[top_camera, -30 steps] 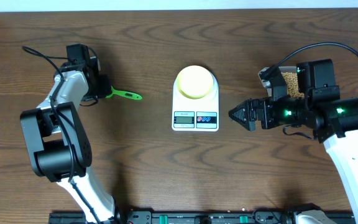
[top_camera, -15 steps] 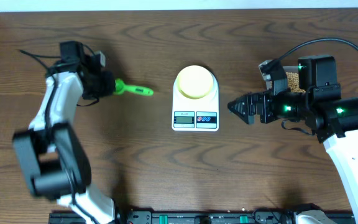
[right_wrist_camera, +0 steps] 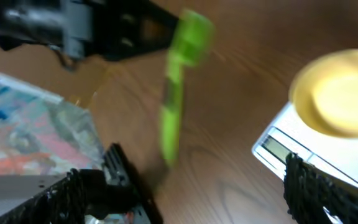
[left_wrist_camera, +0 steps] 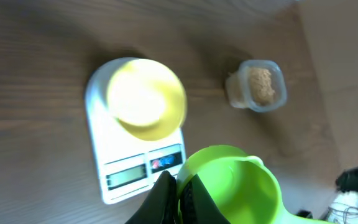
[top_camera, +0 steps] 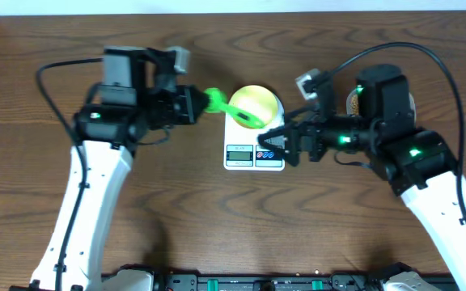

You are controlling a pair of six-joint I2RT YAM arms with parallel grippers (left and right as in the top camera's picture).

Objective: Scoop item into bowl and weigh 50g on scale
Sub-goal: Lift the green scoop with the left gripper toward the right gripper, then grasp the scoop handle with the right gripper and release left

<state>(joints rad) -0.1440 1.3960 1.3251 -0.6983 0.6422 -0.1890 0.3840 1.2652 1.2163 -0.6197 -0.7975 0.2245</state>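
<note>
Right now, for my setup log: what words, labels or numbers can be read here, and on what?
No text is legible.
Scale display: digits too small to read.
Buttons beside it: marks too small to read.
Colourful sheet, right wrist view: print too blurred to read.

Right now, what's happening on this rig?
The left gripper is shut on the rim of a green scoop, whose handle is near the pale yellow bowl. The bowl sits on the white scale and looks empty, as does the scoop. The right gripper hangs open by the scale's right side, holding nothing. The beans are in the clear tub further right.
</note>
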